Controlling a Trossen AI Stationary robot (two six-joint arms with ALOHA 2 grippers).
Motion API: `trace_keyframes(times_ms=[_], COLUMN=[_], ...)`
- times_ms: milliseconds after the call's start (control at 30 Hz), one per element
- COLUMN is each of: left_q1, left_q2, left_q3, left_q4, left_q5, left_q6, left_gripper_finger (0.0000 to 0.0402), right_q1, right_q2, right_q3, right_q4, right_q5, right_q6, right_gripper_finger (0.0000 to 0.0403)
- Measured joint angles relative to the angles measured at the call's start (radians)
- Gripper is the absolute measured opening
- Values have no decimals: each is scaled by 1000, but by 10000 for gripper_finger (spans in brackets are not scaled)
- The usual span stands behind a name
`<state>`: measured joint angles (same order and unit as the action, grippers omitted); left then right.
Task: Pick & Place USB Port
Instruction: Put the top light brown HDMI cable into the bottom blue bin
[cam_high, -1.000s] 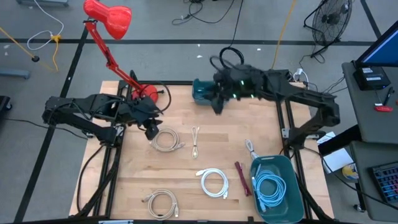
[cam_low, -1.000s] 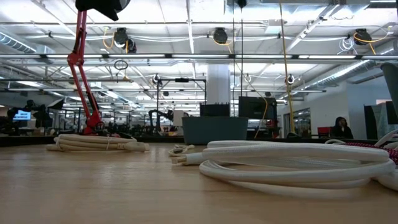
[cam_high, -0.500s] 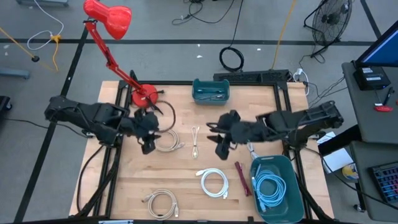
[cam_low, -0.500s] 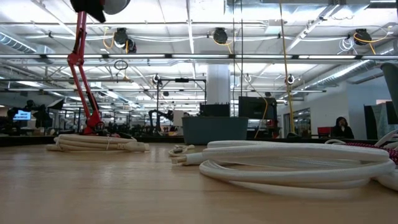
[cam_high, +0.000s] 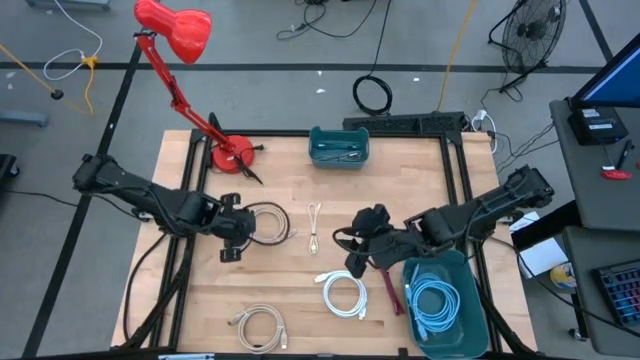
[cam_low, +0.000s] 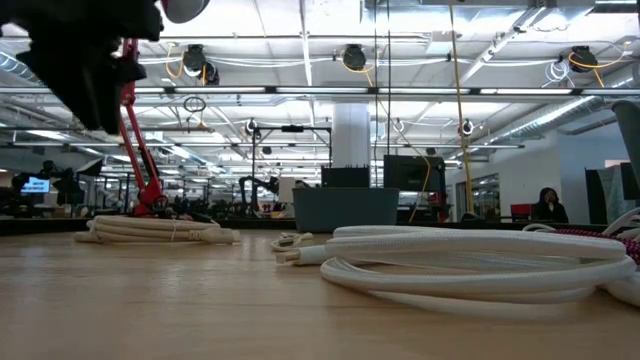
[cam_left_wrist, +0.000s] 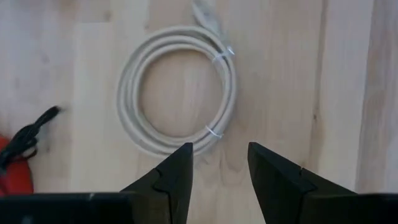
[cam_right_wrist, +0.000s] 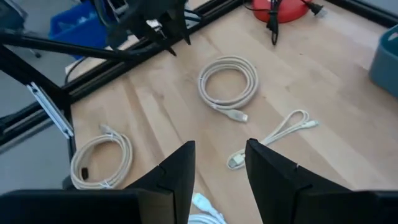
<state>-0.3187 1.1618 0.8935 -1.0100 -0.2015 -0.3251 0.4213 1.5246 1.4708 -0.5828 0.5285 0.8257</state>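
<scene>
While the left gripper (cam_high: 231, 250) hangs over the table's (cam_high: 290, 170) left half with fingers (cam_left_wrist: 176, 171) parted and empty, a coiled grey cable (cam_left_wrist: 178, 87) lies just beyond them; the right gripper (cam_high: 357, 264), also spread and empty, sits right of centre above a white coil (cam_high: 344, 294); a teal bin (cam_high: 339, 147) stands at the far edge.

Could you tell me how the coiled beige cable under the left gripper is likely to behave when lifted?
The beige cable coil looks bound by two small ties, so it should probably hold its loop. Its free plug end may dangle. The open left gripper hovers over its rim; it likely weighs little.
</scene>
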Motion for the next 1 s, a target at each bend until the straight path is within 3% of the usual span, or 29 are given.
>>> trace_keyframes(times_ms=[233, 500, 733, 1000], left_q1=[14, 55, 84, 119], left_q2=[56, 244, 384, 397], left_q3=[-60, -56, -55, -54], left_q4=[190, 275, 264, 290], left_q5=[92, 174, 112, 80], left_q6=[191, 367, 416, 425], left_gripper_finger=[157, 157, 157, 157], right_q1=[-3, -3, 8, 30], right_q2=[0, 0, 0, 0], right_q3=[-85, -93, -93, -93], right_q4=[158, 187, 191, 192], right_q5=[1, 2, -1, -1], right_q6=[1, 0, 16, 27], right_gripper_finger=[130, 130, 130, 130])
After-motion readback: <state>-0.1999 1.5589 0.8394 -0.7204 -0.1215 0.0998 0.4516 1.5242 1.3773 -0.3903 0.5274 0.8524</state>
